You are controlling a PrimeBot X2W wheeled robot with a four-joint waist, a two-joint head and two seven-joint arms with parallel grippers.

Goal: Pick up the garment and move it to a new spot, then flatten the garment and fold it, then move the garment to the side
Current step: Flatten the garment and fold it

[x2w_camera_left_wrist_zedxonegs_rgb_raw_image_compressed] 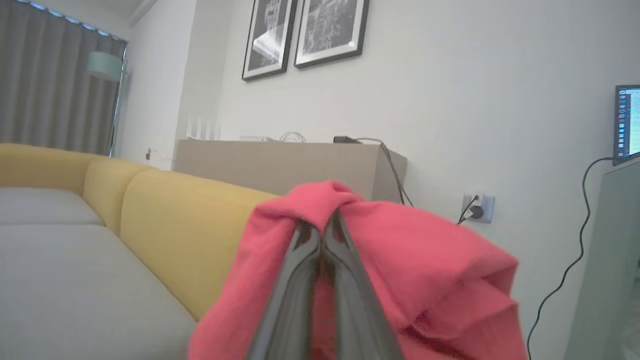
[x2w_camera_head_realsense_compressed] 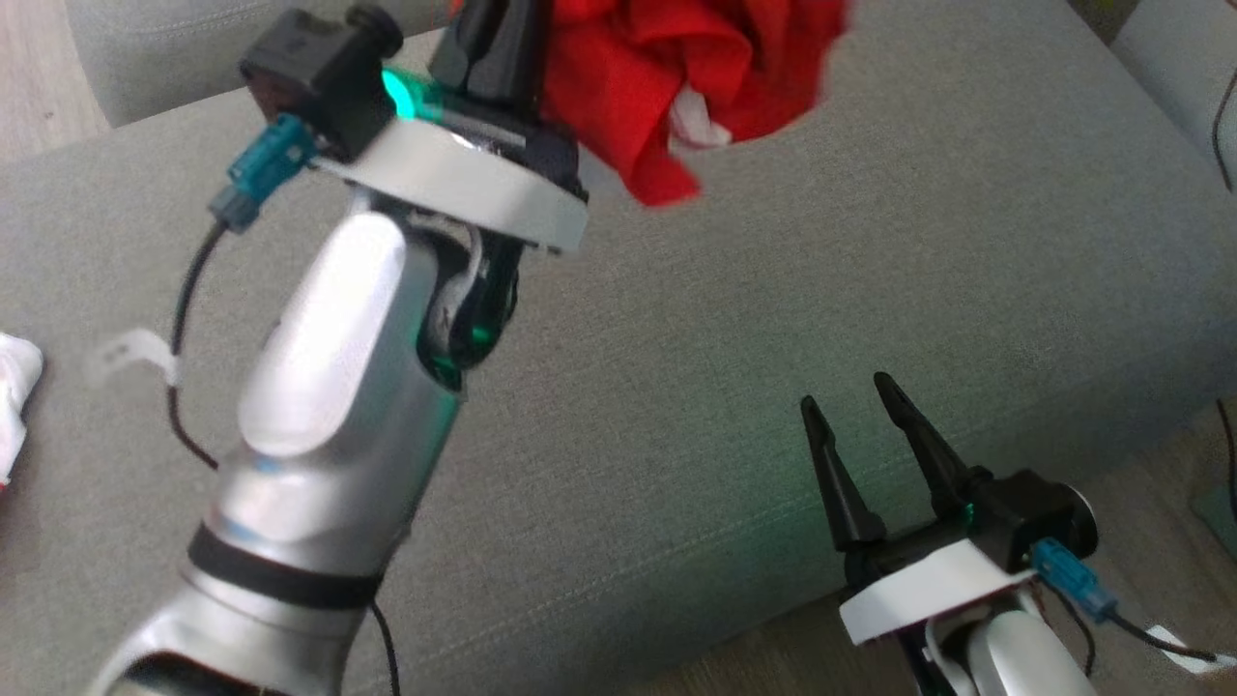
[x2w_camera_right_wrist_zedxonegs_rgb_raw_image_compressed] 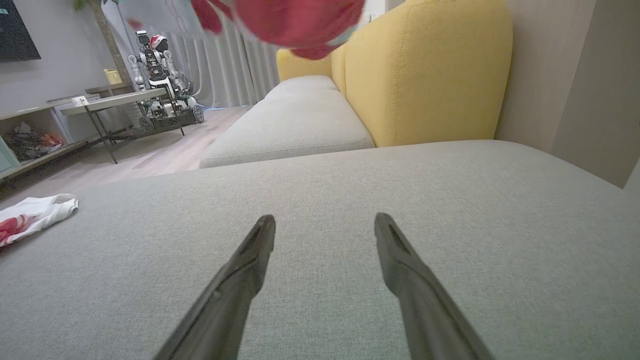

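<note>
Garment (x2w_camera_head_realsense_compressed: pixel 696 77): a red, crumpled bundle, lifted clear of the grey sofa seat (x2w_camera_head_realsense_compressed: pixel 773 290) at the far middle of the head view; a pale patch is seen among the folds.
Left gripper (x2w_camera_left_wrist_zedxonegs_rgb_raw_image_compressed: pixel 324 225): clenched on the garment; in the left wrist view the two fingers are pressed together, with red cloth draped over their tips.
Right gripper (x2w_camera_head_realsense_compressed: pixel 844 391): released, jaws spread wide, nothing held; it is parked low at the seat's near edge.
Key relation: the garment hangs from the left gripper, ahead of and above the right gripper, slightly to its left; the left arm is the nearer.
Long axis: it cannot be told, as the cloth is wadded and cut by the frame's top edge; it probably droops downward.
Left arm pose: forearm raised and stretched forward over the seat, fingers levelled toward the yellow backrest (x2w_camera_right_wrist_zedxonegs_rgb_raw_image_compressed: pixel 425 75).
Step judged: the carry to a new spot; flattening and folding are not yet begun.
White cloth (x2w_camera_head_realsense_compressed: pixel 14 387): left lying at the seat's left edge, well apart.
</note>
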